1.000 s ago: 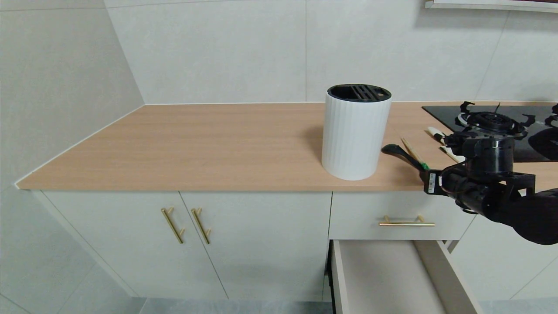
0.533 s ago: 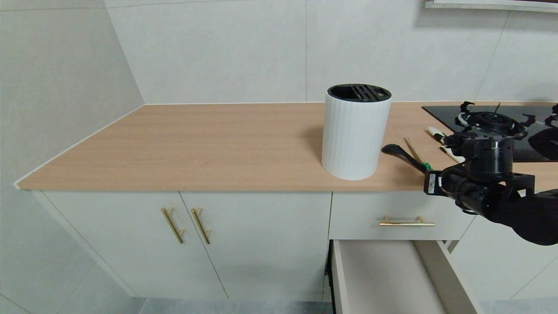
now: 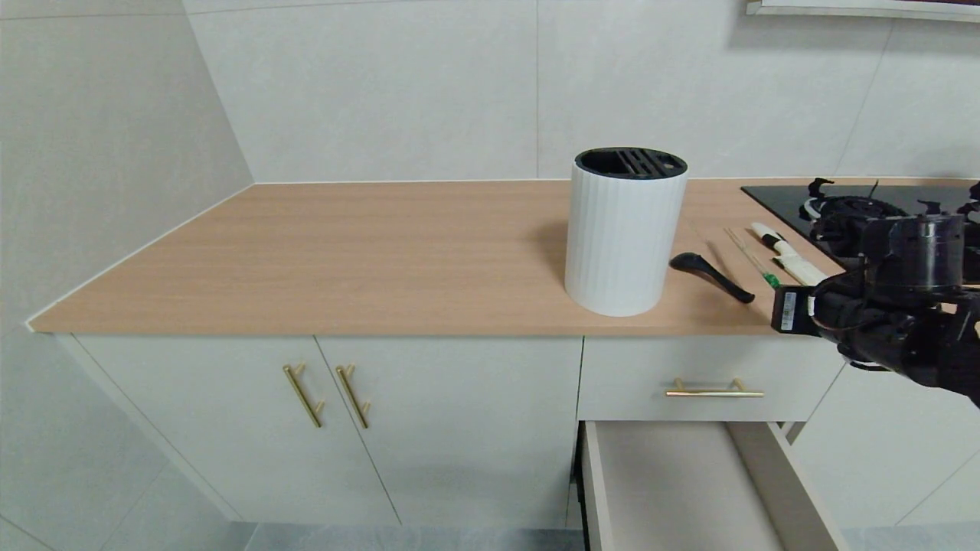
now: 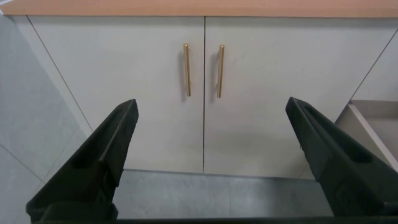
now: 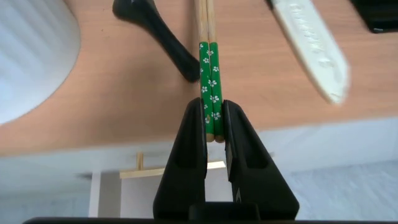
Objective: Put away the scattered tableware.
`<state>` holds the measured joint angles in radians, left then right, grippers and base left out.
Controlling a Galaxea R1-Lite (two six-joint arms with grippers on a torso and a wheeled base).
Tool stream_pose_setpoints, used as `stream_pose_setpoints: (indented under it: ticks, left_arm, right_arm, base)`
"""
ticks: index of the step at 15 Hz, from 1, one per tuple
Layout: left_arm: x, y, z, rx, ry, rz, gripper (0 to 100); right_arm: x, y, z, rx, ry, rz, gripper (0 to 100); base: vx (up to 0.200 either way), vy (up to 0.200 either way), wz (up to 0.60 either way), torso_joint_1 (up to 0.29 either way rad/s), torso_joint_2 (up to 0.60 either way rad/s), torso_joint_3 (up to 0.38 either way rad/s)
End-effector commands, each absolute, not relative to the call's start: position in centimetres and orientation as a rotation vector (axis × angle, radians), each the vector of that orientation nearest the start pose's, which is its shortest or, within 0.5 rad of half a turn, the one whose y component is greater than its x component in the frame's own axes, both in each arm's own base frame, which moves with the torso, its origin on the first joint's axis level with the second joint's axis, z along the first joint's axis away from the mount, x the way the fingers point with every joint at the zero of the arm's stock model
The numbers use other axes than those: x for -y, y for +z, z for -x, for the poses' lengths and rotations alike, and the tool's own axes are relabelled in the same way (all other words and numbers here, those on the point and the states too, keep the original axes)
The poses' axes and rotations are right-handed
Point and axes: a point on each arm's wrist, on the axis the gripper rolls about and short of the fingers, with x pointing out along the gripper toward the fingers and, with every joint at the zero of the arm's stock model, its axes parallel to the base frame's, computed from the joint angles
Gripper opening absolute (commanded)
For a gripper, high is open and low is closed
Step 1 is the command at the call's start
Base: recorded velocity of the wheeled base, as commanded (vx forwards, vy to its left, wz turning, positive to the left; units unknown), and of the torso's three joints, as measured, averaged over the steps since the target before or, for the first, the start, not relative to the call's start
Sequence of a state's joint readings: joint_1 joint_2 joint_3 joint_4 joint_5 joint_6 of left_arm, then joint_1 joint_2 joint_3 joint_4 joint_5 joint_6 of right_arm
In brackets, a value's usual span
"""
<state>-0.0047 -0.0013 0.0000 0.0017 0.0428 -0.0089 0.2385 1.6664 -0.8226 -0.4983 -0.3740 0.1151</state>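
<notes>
Chopsticks (image 5: 209, 74) in right hand (image 5: 214, 119) (counter (image 5: 112, 102) edge)

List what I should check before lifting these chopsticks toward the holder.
1. Right pincer shut on the chopsticks: ok, clamped at their green ends.
2. Both chopsticks in the grip: ok, side by side between the fingers.
3. Spoon clear of the chopsticks: cannot tell, its handle end lies right beside them.
4. Knife clear: ok, it lies apart on the other side.
5. Holder ready: ok, upright, nothing sticking out of its slotted top.
6. Left pincer out of the way: ok, open, holding nothing, facing the cabinet doors.
</notes>
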Motion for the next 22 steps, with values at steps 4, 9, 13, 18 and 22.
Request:
stream_pose_setpoints:
  ticks: [4, 9, 13, 18, 22]
  left_arm:
    - [-0.1, 7.5, 2.3, -0.001, 0.038, 0.009, 100]
    - [-0.1, 7.5, 2.3, -0.001, 0.038, 0.009, 100]
    - [-0.1, 7.5, 2.3, -0.001, 0.038, 0.009, 100]
    - [-0.1, 7.5, 2.3, -0.001, 0.038, 0.009, 100]
    - [-0.1, 7.5, 2.3, -0.001, 0.038, 0.009, 100]
  right_arm:
    - [-5.3, 23.0, -24.0, -0.277, -0.100, -0.029, 0]
    - [-5.8, 25.0, -18.2, -0.441, 0.055, 0.031, 0]
    - [-6.7, 25.4, -14.6, -0.527, 0.179, 0.108, 0]
    - [-6.5, 24.2, -13.8, -0.572, 0.243, 0.177, 0]
    - [-6.6, 23.3, -12.3, -0.576, 0.380, 0.245, 0]
  base:
    - [0.000, 0.000, 0.00, 0.000, 0.00, 0.000]
    - [0.000, 0.000, 0.00, 0.000, 0.00, 0.000]
    - [0.000, 0.000, 0.00, 0.000, 0.00, 0.000]
    - [0.000, 0.000, 0.00, 0.000, 0.00, 0.000]
    - [0.000, 0.000, 0.00, 0.000, 0.00, 0.000]
